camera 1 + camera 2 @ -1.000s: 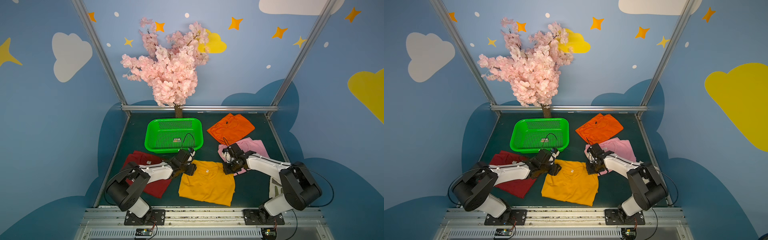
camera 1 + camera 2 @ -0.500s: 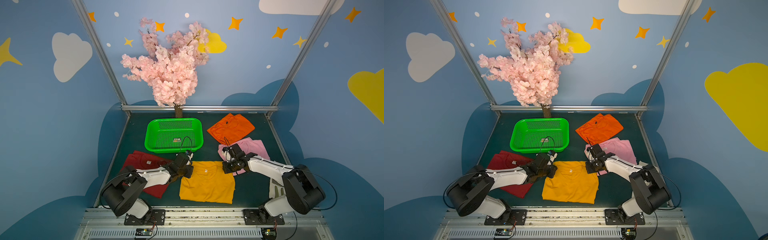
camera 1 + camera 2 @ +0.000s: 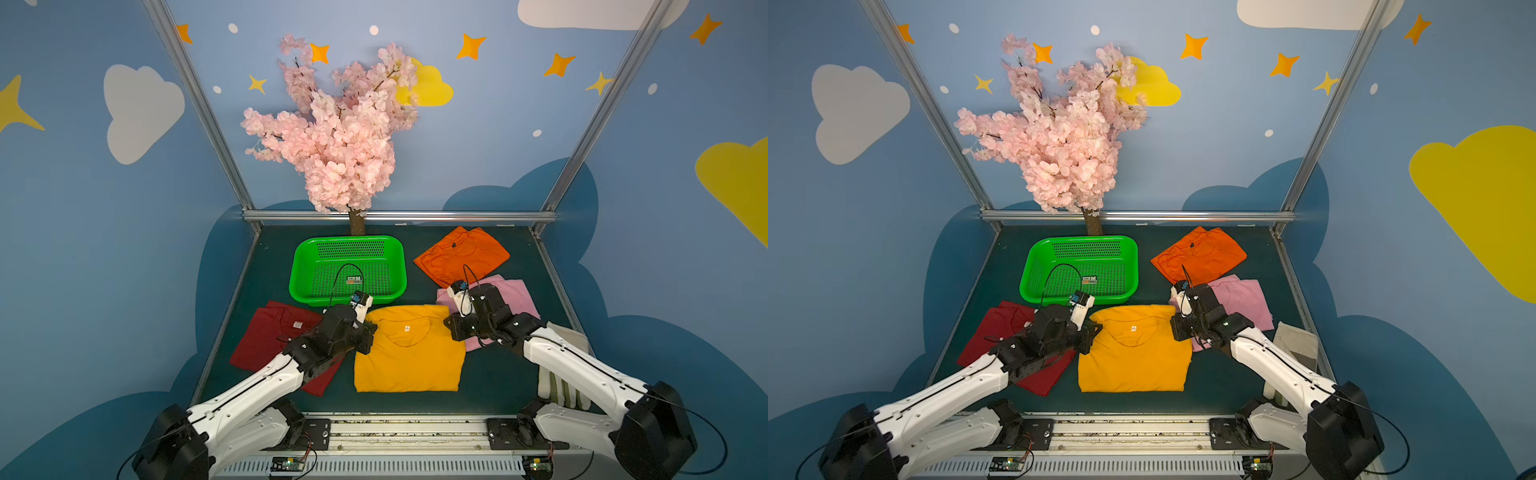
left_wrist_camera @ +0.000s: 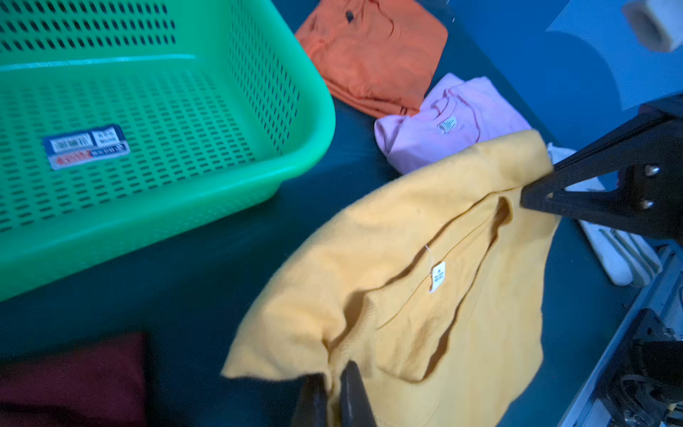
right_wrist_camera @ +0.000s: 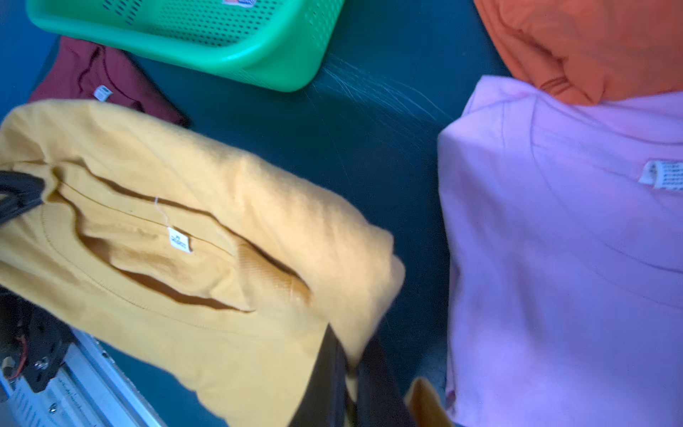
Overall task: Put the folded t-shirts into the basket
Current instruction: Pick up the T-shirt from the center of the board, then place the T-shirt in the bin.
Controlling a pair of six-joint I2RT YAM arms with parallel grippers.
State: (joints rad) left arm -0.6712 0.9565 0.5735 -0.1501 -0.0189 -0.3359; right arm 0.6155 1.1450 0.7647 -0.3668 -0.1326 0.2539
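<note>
Top view: mustard tee collar faces the basket.

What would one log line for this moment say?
left gripper: shut on mustard yellow t-shirt | right gripper: shut on it | green basket: no shirt inside

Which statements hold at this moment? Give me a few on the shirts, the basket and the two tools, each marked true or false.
1. The basket holds no shirt. True.
2. The left tool and the right tool are both shut on the yellow shirt. True.
3. The orange shirt overlaps the dark red shirt. False: it overlaps an edge of the pink shirt; the dark red one lies on the other side of the yellow shirt.
4. The glove sits against the basket. False: it lies at the near right corner of the table.
</note>
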